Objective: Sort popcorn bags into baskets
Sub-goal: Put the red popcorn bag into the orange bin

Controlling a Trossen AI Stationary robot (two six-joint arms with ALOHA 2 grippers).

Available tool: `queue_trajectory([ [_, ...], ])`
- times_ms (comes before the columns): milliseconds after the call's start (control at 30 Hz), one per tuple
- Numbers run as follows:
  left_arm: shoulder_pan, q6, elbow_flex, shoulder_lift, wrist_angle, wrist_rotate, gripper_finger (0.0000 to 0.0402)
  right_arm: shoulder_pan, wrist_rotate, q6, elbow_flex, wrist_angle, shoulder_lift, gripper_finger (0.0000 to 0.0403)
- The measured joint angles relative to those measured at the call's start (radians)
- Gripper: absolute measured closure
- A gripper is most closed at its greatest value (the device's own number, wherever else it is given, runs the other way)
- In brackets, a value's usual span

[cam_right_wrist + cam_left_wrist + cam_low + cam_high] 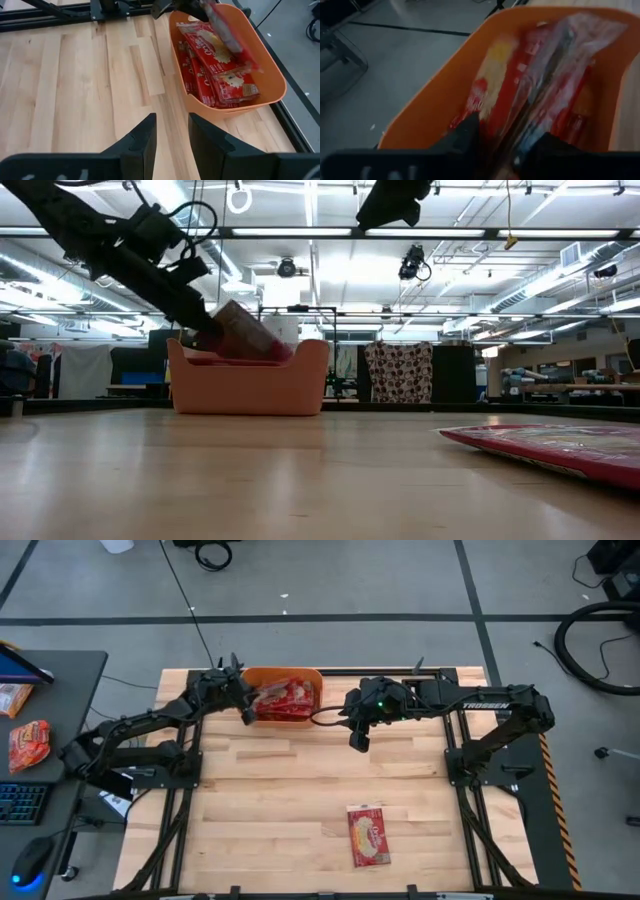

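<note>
An orange basket [283, 695] stands at the table's far edge with several red popcorn packets [215, 75] lying in it. My left gripper [248, 710] is at the basket's left end, shut on one more red packet [245, 330] that tilts over the rim. My right gripper [172, 135] is open and holds nothing; it hovers over bare table to the right of the basket [270, 75]. Another packet [368, 835], red with a cream label, lies flat near the table's near edge and also shows in the low view [560, 445]. My left gripper [507, 150] pinches the red packet between its two fingers [465, 137] by one end [512, 135], coming slanting down from the table's left. The packet reaches away from the fingers over the basket's inside, tilted. The basket wall hides whether its lower edge rests on the packets below.
A wide stretch of bare wood lies between the basket and the lone packet. The arm bases and black frame rails stand at the table's left and right sides. A side desk [50, 710] to the left holds more packets [28, 743], a keyboard and a mouse.
</note>
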Motion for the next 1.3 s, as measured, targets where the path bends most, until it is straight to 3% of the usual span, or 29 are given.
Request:
queue_trajectory([
  [267,-0.015,0.000,0.077,-0.002,-0.072,-0.076,0.0228,0.000,0.000,0.008,0.000,0.000,0.000,0.0286],
  [633,-0.015,0.035,0.306,-0.002,-0.497,-0.146,0.0224,0.000,0.000,0.017,0.000,0.002,0.000,0.0286],
  [867,-0.022,-0.151,0.437,-0.003,-0.766,-0.206,0.0224,0.000,-0.008,-0.005,0.000,0.001,0.000,0.0286],
  [1167,-0.161,-0.386,0.553,-0.003,-0.904,-0.168,0.0224,0.000,-0.270,-0.061,-0.065,-0.037,-0.001,0.0286],
  [1300,-0.240,-0.508,0.551,-0.003,-0.905,-0.059,0.0224,0.010,-0.403,-0.054,-0.123,-0.021,-0.001,0.0286],
])
